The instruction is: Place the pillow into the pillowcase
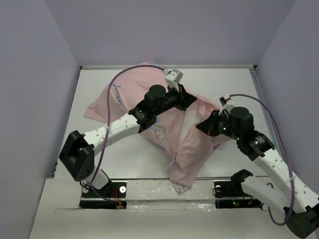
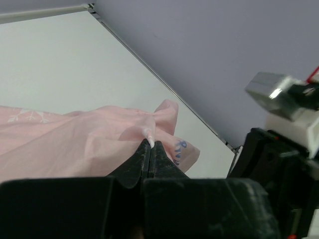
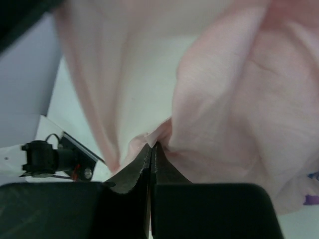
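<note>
text: blue handwriting (image 1: 117,93) | on: pillowcase (image 1: 187,142) | readable: no, too small and creased

Pink pillowcase (image 1: 184,144) bunched mid-counter (image 1: 99,154), one end reaching the near edge. Left arm lies across it, left pincer (image 1: 188,102) at the far-side fabric. Right pincer (image 1: 205,125) at the case's right edge. Purple cable (image 1: 112,94) loops off each arm.

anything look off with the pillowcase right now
The pillowcase is rumpled and askew, one corner trailing over the near edge of the table. The left gripper and right gripper each pinch a fold.
</note>
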You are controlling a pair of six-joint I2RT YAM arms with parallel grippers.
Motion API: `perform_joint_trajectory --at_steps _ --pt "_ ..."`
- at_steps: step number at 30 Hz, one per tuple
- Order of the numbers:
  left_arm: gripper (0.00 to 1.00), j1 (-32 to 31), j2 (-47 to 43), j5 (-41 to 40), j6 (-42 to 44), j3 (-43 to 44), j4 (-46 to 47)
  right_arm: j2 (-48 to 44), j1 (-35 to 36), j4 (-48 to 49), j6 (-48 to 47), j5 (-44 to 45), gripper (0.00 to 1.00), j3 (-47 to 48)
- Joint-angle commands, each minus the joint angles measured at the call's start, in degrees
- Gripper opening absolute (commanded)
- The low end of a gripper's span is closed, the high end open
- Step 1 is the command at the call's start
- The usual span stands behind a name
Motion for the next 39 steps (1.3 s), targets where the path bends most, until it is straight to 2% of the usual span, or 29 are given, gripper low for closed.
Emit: perform_joint_trajectory --at_steps 1,4,7,12,14,18,23,25,26,27,28,29,30,31,32,34,37,39 --pt "0.0 0.1 -3.2 1.3 -0.3 -0.4 4.8 -2.8 0.4 13.3 2.9 -5.0 0.0 6.8" --pt "0.0 0.1 -3.8 1.2 -0.5 -0.6 4.8 -2.8 0.4 17.2 3.1 -5.4 0.0 7.5" --pt "0.0 0.1 -4.6 1.7 -1.2 -1.1 5.4 -1.9 0.4 29.0 2.5 -2.2 0.0 3.9" --pt "0.0 0.1 -7.0 2.0 -2.1 -2.0 5.9 6.4 0.4 41.7 1.5 0.4 0.0 -3.1" --pt "0.0 0.1 -8.9 1.6 -2.4 -2.7 5.9 8.5 0.4 49.8 2.4 1.2 0.0 -7.5" --pt "0.0 0.2 -10.8 2.8 -3.6 -3.3 6.4 15.4 0.4 60.1 4.9 1.5 0.0 -10.4" --pt "0.0 -0.6 -11.5 5.2 -4.7 -4.0 6.6 23.3 1.6 65.7 6.0 5.6 0.0 -9.9" --pt "0.0 -1.2 -11.7 5.0 -4.9 -5.1 6.7 24.2 1.6 65.3 6.4 5.8 0.0 -9.3" --pt "0.0 -1.4 -11.6 4.8 -5.2 -5.7 7.0 24.1 2.1 64.0 6.2 4.9 0.07 -8.9" --pt "0.0 -1.4 -11.4 4.8 -5.6 -6.4 7.4 23.6 2.1 62.6 6.1 4.2 0.3 -8.6" --pt "0.0 -1.5 -11.3 4.8 -6.0 -7.8 8.5 22.7 2.1 60.6 5.6 3.4 0.42 -7.6" --pt "0.0 -1.5 -11.1 4.5 -7.0 -8.7 9.1 19.6 2.1 55.4 4.0 1.6 0.6 -7.1" --pt "0.0 -1.5 -11.0 4.4 -7.7 -9.5 10.0 17.7 2.1 51.2 3.2 1.5 0.66 -6.2" --pt "0.0 -1.5 -10.9 4.4 -8.2 -10.9 11.6 15.6 2.1 47.0 2.3 2.1 0.69 -5.1" --pt "0.0 -1.5 -10.5 4.1 -9.1 -11.3 12.2 13.6 2.1 38.9 0.2 4.0 0.71 -3.4" --pt "0.0 -1.6 -10.1 4.2 -9.8 -12.4 14.3 7.6 2.1 33.4 -0.9 6.5 0.72 -2.8" --pt "0.0 -1.8 -9.5 3.9 -10.2 -12.5 15.2 4.5 2.1 19.0 -3.4 10.6 0.75 -0.2" --pt "0.0 -1.8 -9.7 3.5 -10.0 -12.2 15.3 4.1 2.1 14.9 -5.2 10.6 0.76 1.6"
